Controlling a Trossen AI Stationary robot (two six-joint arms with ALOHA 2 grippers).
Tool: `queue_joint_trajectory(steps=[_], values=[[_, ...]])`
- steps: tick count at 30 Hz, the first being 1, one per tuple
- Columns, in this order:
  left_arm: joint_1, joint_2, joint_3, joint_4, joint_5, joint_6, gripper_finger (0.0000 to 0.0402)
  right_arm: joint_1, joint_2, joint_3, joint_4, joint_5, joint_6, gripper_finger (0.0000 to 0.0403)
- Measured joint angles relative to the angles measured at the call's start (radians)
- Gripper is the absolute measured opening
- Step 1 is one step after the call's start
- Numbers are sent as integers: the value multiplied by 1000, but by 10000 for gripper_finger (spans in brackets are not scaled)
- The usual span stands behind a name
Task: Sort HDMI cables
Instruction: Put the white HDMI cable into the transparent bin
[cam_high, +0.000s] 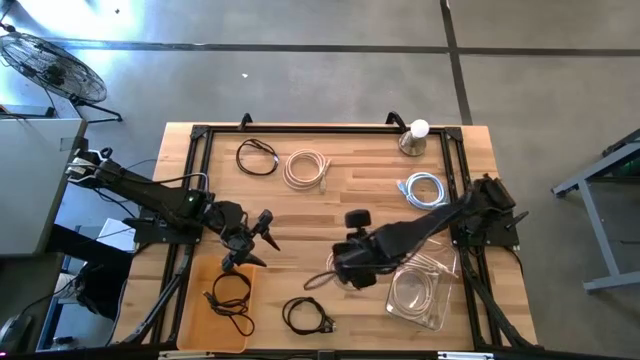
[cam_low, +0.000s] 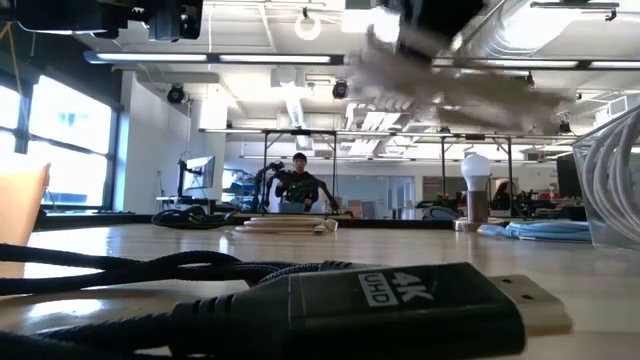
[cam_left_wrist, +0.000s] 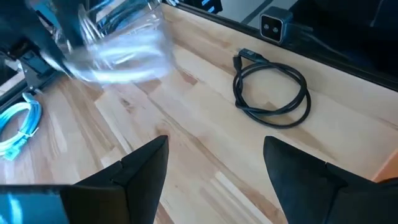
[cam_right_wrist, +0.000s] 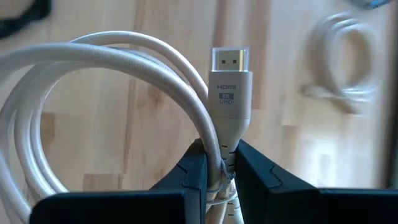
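Sorting is partly done. One black HDMI cable (cam_high: 229, 296) lies in the orange tray (cam_high: 190, 300) at lower left of the high view, and a white coil, possibly more, sits in the clear bin (cam_high: 432, 310) at lower right. The right tool (cam_right_wrist: 221, 163) pinches a white HDMI cable (cam_right_wrist: 112, 65) near its plug, lifted just beside that bin. The left tool (cam_high: 248, 240) hangs spread and empty over the tray's upper edge. Left loose on the tabletop (cam_high: 370, 185): two black coils, a cream coil and a bluish-white coil.
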Motion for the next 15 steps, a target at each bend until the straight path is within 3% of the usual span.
queue_joint_trajectory(steps=[6, 10, 15], values=[[0, 0, 0, -18, -3, 0, 257, 128, -43, 153, -177, 91, 153, 43], [0, 0, 0, -18, -3, 0, 257, 220, -46, 214, -349, 122, 359, 43], [0, 0, -28, -11, -3, 0, 257, 310, -51, 203, -448, 59, 572, 43]])
